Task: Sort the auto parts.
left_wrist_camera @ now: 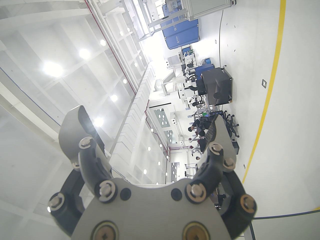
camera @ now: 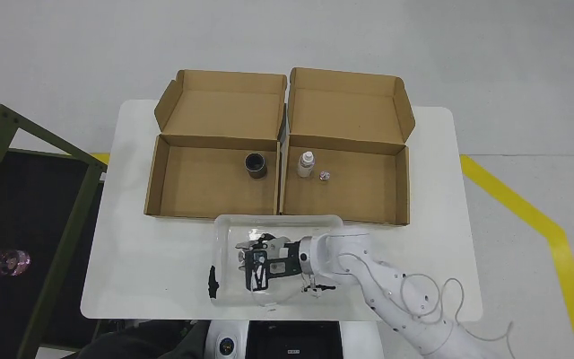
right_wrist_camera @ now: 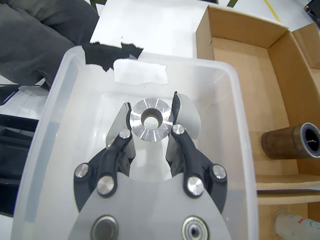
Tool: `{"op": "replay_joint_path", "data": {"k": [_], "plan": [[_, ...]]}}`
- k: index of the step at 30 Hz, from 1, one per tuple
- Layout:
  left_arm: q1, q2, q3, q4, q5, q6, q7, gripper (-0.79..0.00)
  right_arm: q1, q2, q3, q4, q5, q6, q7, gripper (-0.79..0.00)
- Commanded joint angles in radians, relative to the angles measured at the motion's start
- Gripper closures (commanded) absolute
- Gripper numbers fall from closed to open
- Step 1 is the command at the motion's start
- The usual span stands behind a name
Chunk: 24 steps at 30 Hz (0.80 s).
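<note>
Your right end effector (right_wrist_camera: 151,106) sat in the clear bin (right_wrist_camera: 200,81), clamped on a slotted metal ring (right_wrist_camera: 136,122), your left end effector (left_wrist_camera: 148,113) stood spread apart.

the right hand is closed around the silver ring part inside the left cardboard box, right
No. The right hand is closed around the silver ring part inside the clear plastic bin, not a cardboard box; the right wrist view shows it.
</note>
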Motion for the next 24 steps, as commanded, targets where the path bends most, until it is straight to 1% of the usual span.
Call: {"op": "replay_joint_path", "data": {"k": [1, 17, 24], "plan": [[0.0, 0.0, 0.0, 0.0, 0.0, 0.0, 0.0, -0.785, 0.006, -0.001, 0.007, -0.015, 0.02, 0.004, -0.006, 0.0], [0.0, 0.0, 0.0, 0.0, 0.0, 0.0, 0.0, -0.785, 0.041, 0.003, 0.078, -0.153, 0.126, 0.035, -0.036, 0.0], [0.0, 0.0, 0.0, 0.0, 0.0, 0.0, 0.0, -0.785, 0.043, 0.01, 0.125, -0.187, 0.16, 0.046, -0.062, 0.0]]}}
